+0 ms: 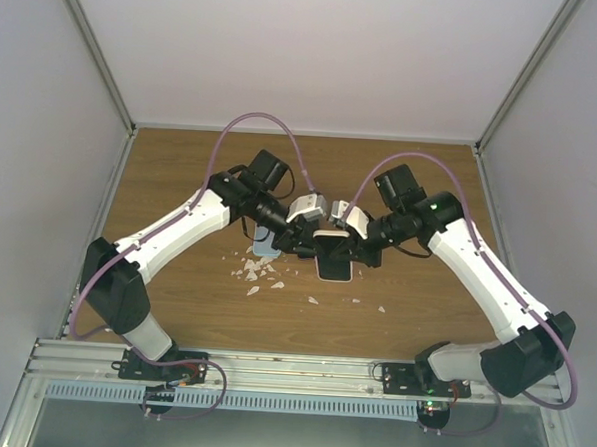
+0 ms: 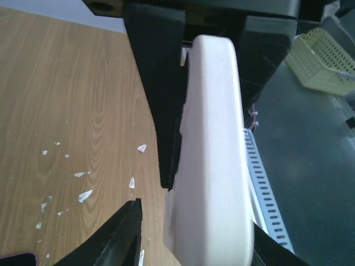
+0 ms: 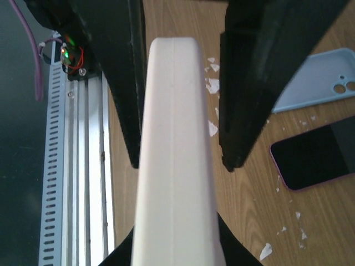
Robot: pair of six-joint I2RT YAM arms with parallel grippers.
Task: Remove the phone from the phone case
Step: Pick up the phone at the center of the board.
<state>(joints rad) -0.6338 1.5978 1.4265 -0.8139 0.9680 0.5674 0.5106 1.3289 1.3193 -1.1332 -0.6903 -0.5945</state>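
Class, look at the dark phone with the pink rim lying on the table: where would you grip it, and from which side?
Probably its two long pink edges, jaws coming straight down from above. The phone lies flat, screen up, on the table, so only those thin edges offer opposing faces.

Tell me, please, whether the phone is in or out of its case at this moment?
Out. In the right wrist view the dark phone lies flat on the table, apart from the empty light-blue case beside it.

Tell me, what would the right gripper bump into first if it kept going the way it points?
With the white case in its grip, the right gripper would probably hit the wooden table right below, though depth is hard to judge.
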